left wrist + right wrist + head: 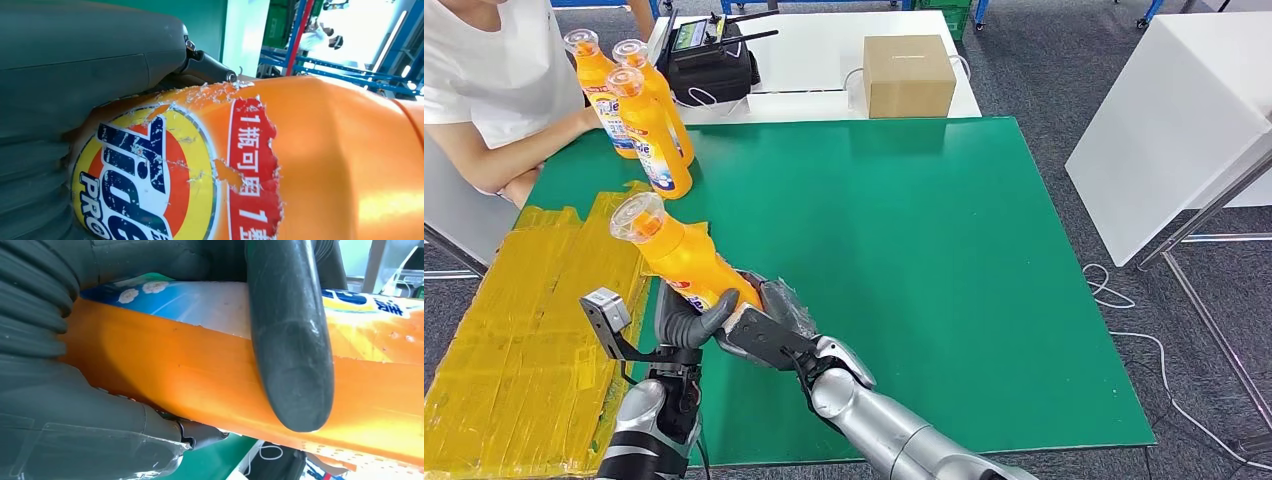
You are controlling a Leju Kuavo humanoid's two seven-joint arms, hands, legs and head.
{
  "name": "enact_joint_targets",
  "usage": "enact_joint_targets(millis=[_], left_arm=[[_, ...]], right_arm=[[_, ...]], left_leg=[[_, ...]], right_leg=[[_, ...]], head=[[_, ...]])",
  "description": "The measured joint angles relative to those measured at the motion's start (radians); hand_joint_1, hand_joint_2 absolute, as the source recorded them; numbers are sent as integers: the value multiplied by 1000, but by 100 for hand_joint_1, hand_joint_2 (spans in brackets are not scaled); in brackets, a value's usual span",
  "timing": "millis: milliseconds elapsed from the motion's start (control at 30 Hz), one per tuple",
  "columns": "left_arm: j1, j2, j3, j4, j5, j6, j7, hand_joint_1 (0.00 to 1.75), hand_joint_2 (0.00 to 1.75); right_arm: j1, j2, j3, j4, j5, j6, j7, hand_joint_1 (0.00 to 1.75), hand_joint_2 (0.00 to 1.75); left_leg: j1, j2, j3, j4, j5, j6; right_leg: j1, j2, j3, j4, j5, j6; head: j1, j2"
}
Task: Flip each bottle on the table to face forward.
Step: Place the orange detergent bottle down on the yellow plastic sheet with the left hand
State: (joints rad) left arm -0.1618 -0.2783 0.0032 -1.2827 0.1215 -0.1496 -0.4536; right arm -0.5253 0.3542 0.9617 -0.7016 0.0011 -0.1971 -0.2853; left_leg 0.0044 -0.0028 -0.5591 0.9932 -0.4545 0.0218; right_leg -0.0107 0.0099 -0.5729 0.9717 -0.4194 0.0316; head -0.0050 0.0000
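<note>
- Both hands are grasping the tilted orange plastic detergent bottle (686, 262) near its base, lifted above the green table (944, 280); left hand (686, 322) and right hand (769, 325) are likely sharing the hold so the label can be turned.
- Three matching orange bottles (639, 105) are standing upright at the far left corner, beside a person's arm (514, 160).
- Yellow taped sheeting (514, 340) is lying alongside; nothing appears to be blocking the set-down spot.

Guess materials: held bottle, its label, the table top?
Held bottle: likely glossy orange plastic, given the highlights along its side. Label: apparently a thin printed film, torn and flaking at its edges. Table top: matte green sheet, perhaps a mat or laminate; cannot tell which.
</note>
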Motion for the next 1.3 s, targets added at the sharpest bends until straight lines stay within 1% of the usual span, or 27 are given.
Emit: enact_joint_targets(millis=[33,67,167,200,300,433,567,633,700,800,933,1000,1067,1133,1200,1233,1267,1300], left_arm=[[1,-1,1,-3,0,4,0,175,175],[1,-3,1,-5,-1,9,0,175,175],[2,-10,1,-11,-12,28,-1,175,175],[1,-13,2,-15,-20,42,-3,175,175],[-9,-21,18,-31,-60,117,-16,175,175],[-34,-21,42,-50,-194,245,-43,175,175],[-61,-21,53,-55,-315,332,-54,175,175],[-74,-21,55,-52,-400,383,-56,175,175],[-90,-21,51,-43,-525,456,-58,175,175],[-115,-18,27,-14,-708,565,-50,175,175],[-137,-14,3,22,-766,603,-39,175,175],[-147,-10,-7,40,-841,648,-11,175,175],[-165,2,-20,78,-1042,739,70,175,175],[-190,27,-28,137,-1338,813,212,175,175],[-217,64,-41,202,-1597,837,367,175,175],[-229,86,-53,232,-1670,840,433,175,175],[-242,108,-72,265,-1702,841,492,175,175],[-259,133,-98,305,-1710,841,553,175,175]], right_arm=[[0,1,0,1,1,-4,-2,175,175],[0,2,-1,2,2,-8,-5,158,175],[4,4,-14,5,14,-25,-27,27,175],[9,4,-27,4,33,-30,-40,0,175],[53,6,-100,-20,157,-25,-75,0,175],[129,9,-260,-107,337,32,-83,0,175],[191,10,-398,-210,403,65,-87,0,175],[211,8,-453,-256,415,64,-96,0,87],[231,4,-503,-310,421,62,-101,0,0],[261,-1,-570,-389,424,66,-102,0,0],[286,-8,-625,-457,425,73,-102,0,0],[295,-10,-640,-476,424,73,-102,0,0],[303,-12,-656,-496,420,69,-103,0,0],[311,-17,-678,-523,400,64,-107,0,0],[319,-26,-705,-552,368,62,-113,0,87],[321,-31,-719,-566,353,62,-115,0,131],[322,-36,-731,-577,342,63,-116,0,175],[323,-41,-742,-587,333,64,-117,0,175]], left_leg=[[0,0,0,0,0,0],[0,0,0,0,0,0],[0,0,0,0,0,0],[0,0,0,0,0,0],[0,0,0,0,0,0],[0,-1,-1,0,0,0],[0,-1,-1,0,0,0],[0,-1,-1,0,0,0],[0,-1,-1,0,0,0],[0,-1,-1,1,0,0],[-1,0,-1,1,0,0],[-1,-1,-1,1,0,0],[0,-1,-1,0,0,0],[0,-1,-1,0,0,0],[0,0,0,0,0,0],[0,0,0,0,0,0],[0,1,0,0,1,-1],[0,1,0,0,1,-1]], right_leg=[[0,0,0,0,0,0],[0,0,0,0,0,0],[0,0,0,0,0,0],[0,0,0,0,0,0],[0,0,0,0,0,0],[0,-1,0,0,0,0],[0,-1,0,0,0,0],[0,-1,0,0,0,0],[0,-1,0,0,0,0],[0,-2,0,0,0,0],[0,-1,-1,0,0,0],[0,-1,-1,0,0,0],[0,-1,-1,0,0,0],[0,-1,-1,0,0,0],[0,0,-1,0,0,0],[0,0,-1,0,0,0],[0,0,-1,0,0,0],[0,0,-1,0,0,0]], head=[[0,0],[0,0],[0,0],[0,0],[0,0],[0,0],[0,0],[0,0],[0,0],[0,0],[0,0],[0,0],[0,0],[0,0],[0,0],[0,0],[0,0],[0,0]])
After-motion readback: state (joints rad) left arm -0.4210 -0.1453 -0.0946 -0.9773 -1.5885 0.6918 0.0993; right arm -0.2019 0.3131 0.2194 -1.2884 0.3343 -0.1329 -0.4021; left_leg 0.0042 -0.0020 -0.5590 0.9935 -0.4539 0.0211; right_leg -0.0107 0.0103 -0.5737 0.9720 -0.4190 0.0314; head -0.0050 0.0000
